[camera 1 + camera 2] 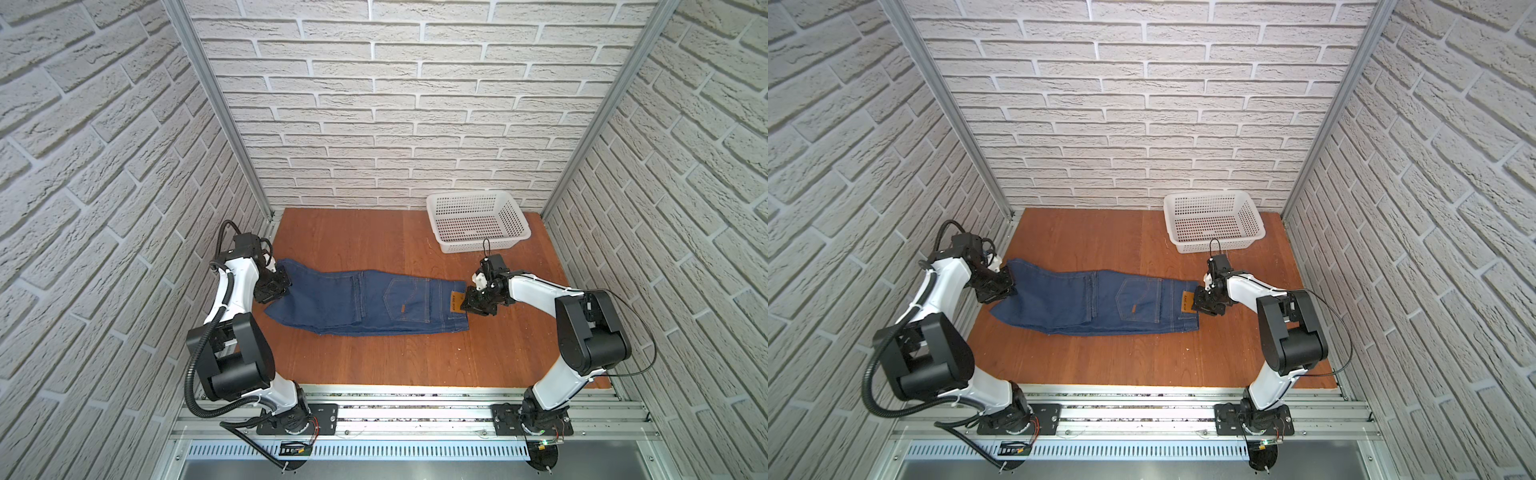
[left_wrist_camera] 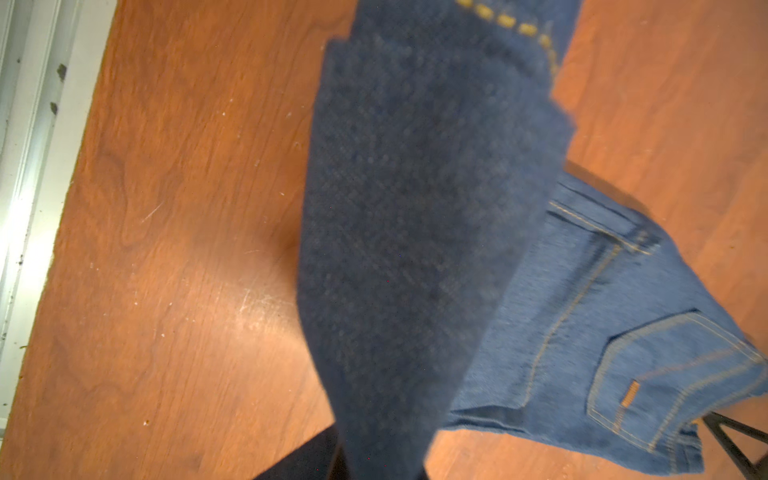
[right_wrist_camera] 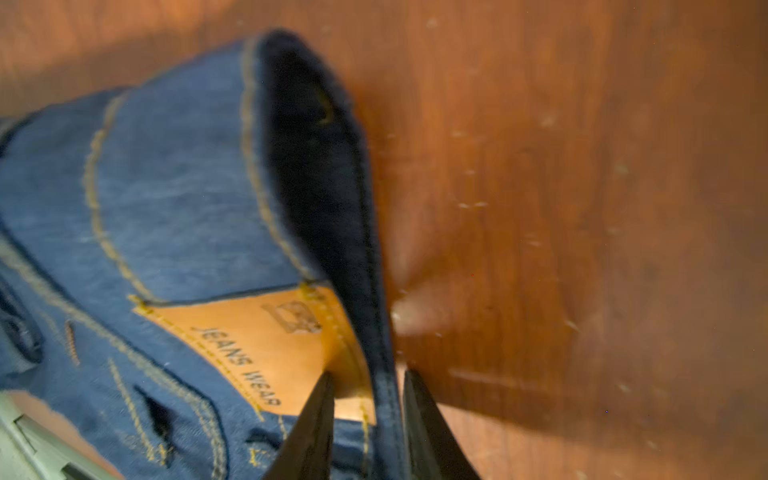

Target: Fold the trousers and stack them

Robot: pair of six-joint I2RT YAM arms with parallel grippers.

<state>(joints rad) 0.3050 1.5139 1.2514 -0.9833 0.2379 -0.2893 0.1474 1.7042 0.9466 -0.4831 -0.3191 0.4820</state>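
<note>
White brick-patterned walls point(image 1: 395, 104) are seen round a wooden desk point(image 1: 374, 365). The left tool point(image 1: 277, 291) is clamped on the left end of the jeans point(image 1: 374, 303), which is held off the desk there. On the right, the waistband rim beside the tan patch point(image 3: 257, 345) is straddled by the slightly parted jaws of the right tool point(image 3: 368, 374); whether it is pinched cannot be told. A white basket point(image 1: 478, 222) is set far right, apart.

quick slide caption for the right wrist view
Right hand straddling the jeans waistband beside the tan patch, over the wooden table.
</note>
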